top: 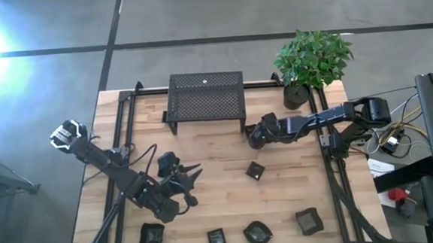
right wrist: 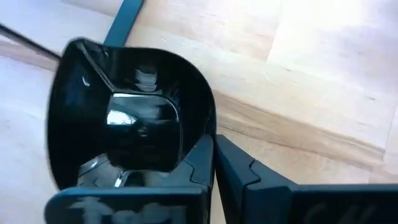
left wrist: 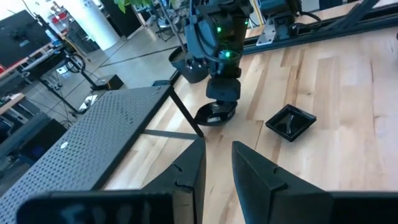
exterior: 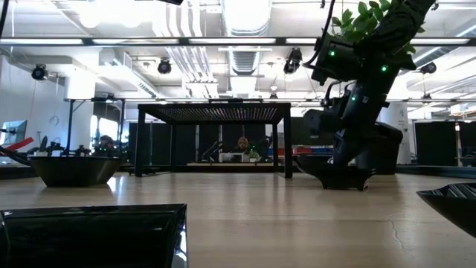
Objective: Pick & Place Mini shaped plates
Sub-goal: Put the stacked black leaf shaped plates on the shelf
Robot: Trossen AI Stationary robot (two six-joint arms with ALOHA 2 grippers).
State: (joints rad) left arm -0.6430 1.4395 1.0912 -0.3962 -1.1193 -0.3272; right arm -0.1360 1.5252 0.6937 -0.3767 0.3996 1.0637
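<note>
My right gripper (top: pixel 254 138) stands by the right leg of the black mesh stand (top: pixel 206 99), shut on a glossy black mini plate (right wrist: pixel 124 118). The low view shows that plate (exterior: pixel 338 175) on the wood under the gripper. My left gripper (top: pixel 186 176) hovers over the table's near left part, open, with nothing between its fingers (left wrist: pixel 186 171). A square mini plate (top: pixel 255 170) lies flat mid-table. Several more mini plates lie along the near edge, among them one at the left (top: pixel 151 235) and one at the right (top: pixel 309 221). My right gripper pinches the plate's rim (right wrist: pixel 208 127) between its two fingers, at the side of the plate that faces the arm. The fingers slant down from the table's right side. The plate's underside (exterior: pixel 342 184) rests on the table.
A potted plant (top: pixel 299 94) stands at the far right, close behind the right arm. The mesh stand's legs and the black rails (top: pixel 122 123) along both table sides bound the space. Bare wood lies between the two grippers.
</note>
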